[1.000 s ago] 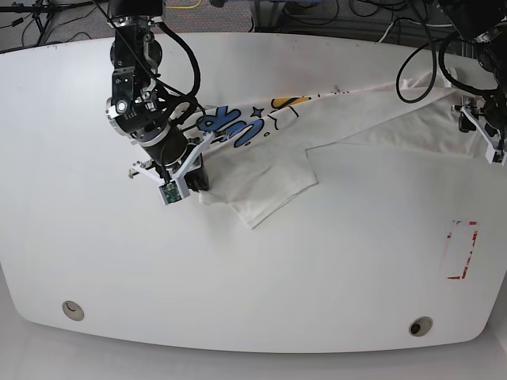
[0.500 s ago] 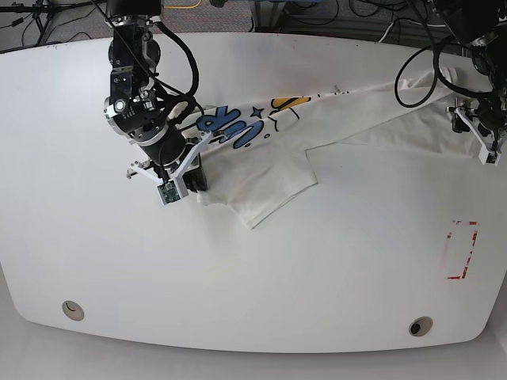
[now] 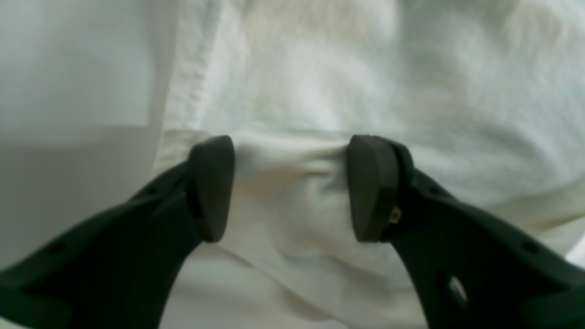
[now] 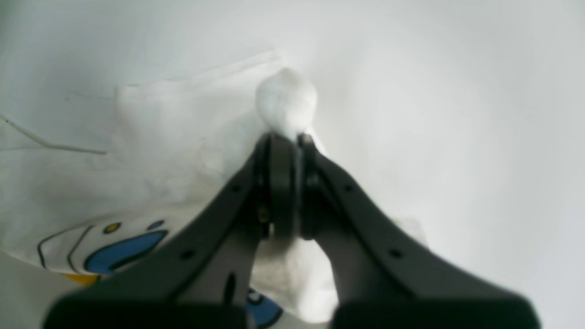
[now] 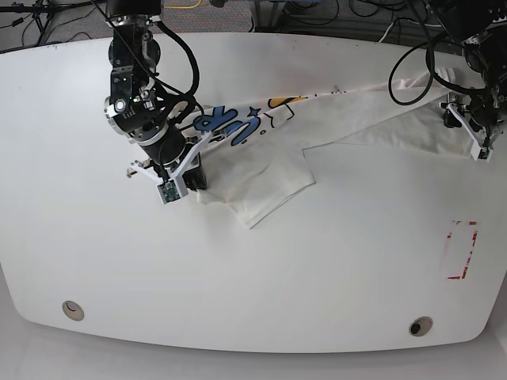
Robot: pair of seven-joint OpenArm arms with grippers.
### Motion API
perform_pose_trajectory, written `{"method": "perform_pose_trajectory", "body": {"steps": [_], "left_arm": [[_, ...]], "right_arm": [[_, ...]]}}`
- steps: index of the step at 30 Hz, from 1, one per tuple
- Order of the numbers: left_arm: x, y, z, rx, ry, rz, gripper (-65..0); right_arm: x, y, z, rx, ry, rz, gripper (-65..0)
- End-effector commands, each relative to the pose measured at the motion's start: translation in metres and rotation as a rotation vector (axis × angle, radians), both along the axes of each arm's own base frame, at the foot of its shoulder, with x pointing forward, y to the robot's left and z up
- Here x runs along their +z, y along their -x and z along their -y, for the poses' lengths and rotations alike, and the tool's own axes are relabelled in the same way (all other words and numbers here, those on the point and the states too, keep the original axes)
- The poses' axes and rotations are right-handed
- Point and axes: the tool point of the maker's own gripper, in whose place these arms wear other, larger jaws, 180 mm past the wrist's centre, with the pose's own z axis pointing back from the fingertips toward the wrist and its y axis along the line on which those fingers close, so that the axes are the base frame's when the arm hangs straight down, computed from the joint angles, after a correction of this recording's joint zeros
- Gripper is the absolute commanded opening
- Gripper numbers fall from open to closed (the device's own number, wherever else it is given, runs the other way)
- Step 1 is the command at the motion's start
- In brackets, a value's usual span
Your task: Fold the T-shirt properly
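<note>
- T-shirt point(image 5: 333, 119) lies stretched across the far half of the table point(image 5: 253, 269), running from the right gripper at one end to the left gripper at the other.
- Its print of blue and yellow letters point(image 5: 238, 127) faces up just beside the right gripper.
- A plain flap of the T-shirt juts toward the table's near edge, next to that gripper.
- Right gripper point(image 4: 288, 141) is pinched together on a bunched corner of the T-shirt; a small wad of cloth pokes out past the fingertips.
- Left gripper point(image 3: 290, 187) has its jaws apart, with a ridge of T-shirt cloth rising between the two pads point(image 3: 212, 187); whether the pads press the cloth cannot be told.
- A hem of the T-shirt runs just beside the left gripper in its wrist view.
- A red rectangle mark point(image 5: 462, 249) sits on the table, well apart from the T-shirt.
</note>
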Motion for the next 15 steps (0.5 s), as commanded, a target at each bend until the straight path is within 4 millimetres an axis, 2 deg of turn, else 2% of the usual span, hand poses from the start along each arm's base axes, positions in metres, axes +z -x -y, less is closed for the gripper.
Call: {"method": "perform_pose_trajectory", "body": {"steps": [1, 10, 12, 15], "left_arm": [[0.017, -0.012, -0.013, 0.004, -0.029, 0.048, -28.8], [0.022, -0.027, -0.019, 0.032, -0.006, 0.085, -28.9], [0.018, -0.04, -0.018, 0.045, 0.035, 0.094, -28.8], [0.016, -0.048, -0.018, 0.057, 0.061, 0.101, -28.8]], "right_arm": [[0.014, -0.006, -0.001, -0.001, -0.017, 0.05, -63.8], [0.014, -0.005, 0.001, -0.003, -0.013, 0.049, -63.7], [0.015, -0.006, 0.0, -0.002, -0.014, 0.054, -63.5], [0.015, -0.006, 0.0, -0.002, -0.014, 0.056, -63.5]]}}
